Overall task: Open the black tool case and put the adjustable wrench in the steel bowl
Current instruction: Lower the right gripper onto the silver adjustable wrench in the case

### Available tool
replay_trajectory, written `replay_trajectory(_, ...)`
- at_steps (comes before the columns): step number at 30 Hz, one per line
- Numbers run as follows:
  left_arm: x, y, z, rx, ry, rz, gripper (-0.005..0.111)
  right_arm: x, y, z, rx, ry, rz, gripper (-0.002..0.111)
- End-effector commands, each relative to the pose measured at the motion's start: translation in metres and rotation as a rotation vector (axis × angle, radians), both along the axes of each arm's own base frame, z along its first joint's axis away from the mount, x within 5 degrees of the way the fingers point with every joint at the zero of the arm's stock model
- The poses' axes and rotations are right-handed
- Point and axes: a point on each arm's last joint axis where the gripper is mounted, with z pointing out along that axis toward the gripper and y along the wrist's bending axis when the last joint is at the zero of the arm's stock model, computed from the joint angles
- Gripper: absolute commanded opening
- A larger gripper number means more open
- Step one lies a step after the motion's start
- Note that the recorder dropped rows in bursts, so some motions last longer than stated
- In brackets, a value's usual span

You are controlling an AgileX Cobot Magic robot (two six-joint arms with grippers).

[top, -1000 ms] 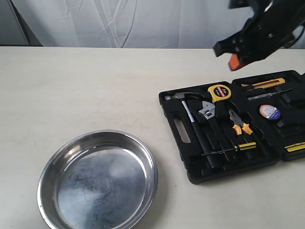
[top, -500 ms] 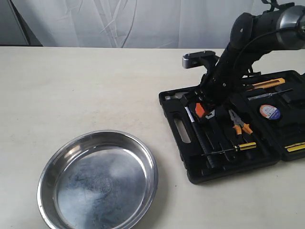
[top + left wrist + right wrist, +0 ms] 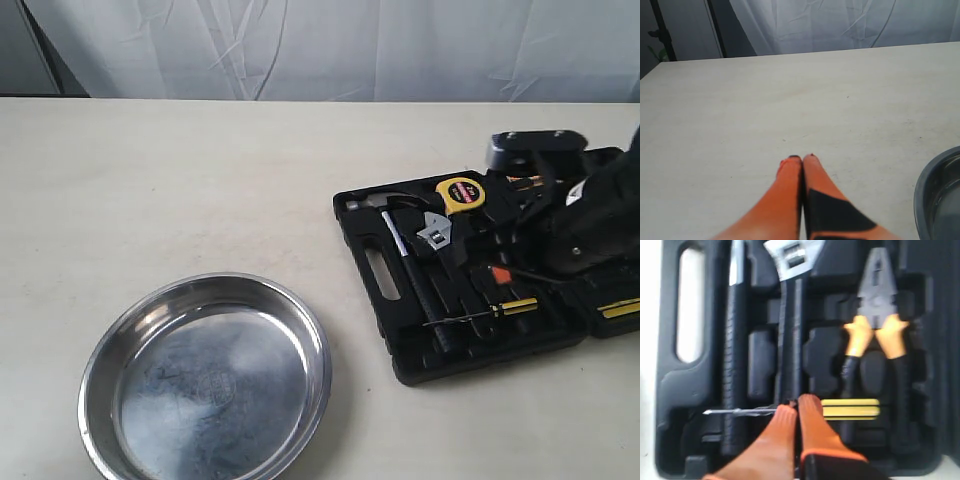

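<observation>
A pale cream table (image 3: 180,180) runs under everything, and a creased white curtain (image 3: 300,50) hangs behind it. The left gripper (image 3: 801,158) hangs over the tabletop with its two orange fingers pressed together and nothing between them. The one steel bowl (image 3: 205,375) sits low on the left (its flat bottom is scuffed).

Well apart to its right, the one black tool case (image 3: 480,360) lies open. Its moulded slots hold:
- one hammer (image 3: 410,270)
- just beside it, the one adjustable wrench (image 3: 438,232), seated in its slot with the silver head toward the far side
- one yellow tape measure (image 3: 460,192), whose label is too small to read
- one screwdriver (image 3: 847,410) with a yellow handle
- one pair of pliers (image 3: 875,315) with orange grips

The right gripper (image 3: 797,402) is low over the case with its fingers pressed together. Its tips are at the near end of the wrench's black handle, by the screwdriver. I cannot tell whether they touch either one.
</observation>
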Motion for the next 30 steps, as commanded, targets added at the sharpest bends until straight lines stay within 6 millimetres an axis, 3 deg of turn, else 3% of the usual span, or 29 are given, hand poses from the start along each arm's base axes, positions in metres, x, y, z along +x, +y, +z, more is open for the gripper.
replay_trajectory(1,0.001,-0.001,0.003,0.002,-0.016,-0.009,0.000,0.015,-0.031,0.003,-0.070,-0.101,-0.184,-0.001)
replay_trajectory(5,0.001,-0.001,0.003,0.002,-0.016,-0.009,0.000,0.059,-0.042,0.004,-0.065,-0.167,-0.252,-0.001)
replay_trajectory(8,0.001,-0.001,0.003,0.002,-0.016,-0.009,0.000,0.094,-0.037,0.005,-0.122,-0.134,-0.168,-0.001)
replay_trajectory(12,0.001,-0.001,0.003,0.002,-0.016,-0.009,0.000,0.124,-0.010,-0.001,-0.112,0.041,-0.018,-0.001)
replay_trajectory(17,0.001,-0.001,0.003,0.002,-0.016,-0.009,0.000,0.126,0.022,-0.025,-0.068,0.246,0.094,0.003)
replay_trajectory(22,0.001,-0.001,0.003,0.002,-0.016,-0.009,0.000,0.122,0.034,-0.040,-0.084,0.284,0.130,0.039)
replay_trajectory(25,0.001,-0.001,0.003,0.002,-0.016,-0.009,0.000,0.124,0.034,-0.040,-0.081,0.259,0.125,0.054)
replay_trajectory(30,0.001,-0.001,0.003,0.002,-0.016,-0.009,0.000,0.126,0.035,-0.045,-0.078,0.250,0.113,0.050)
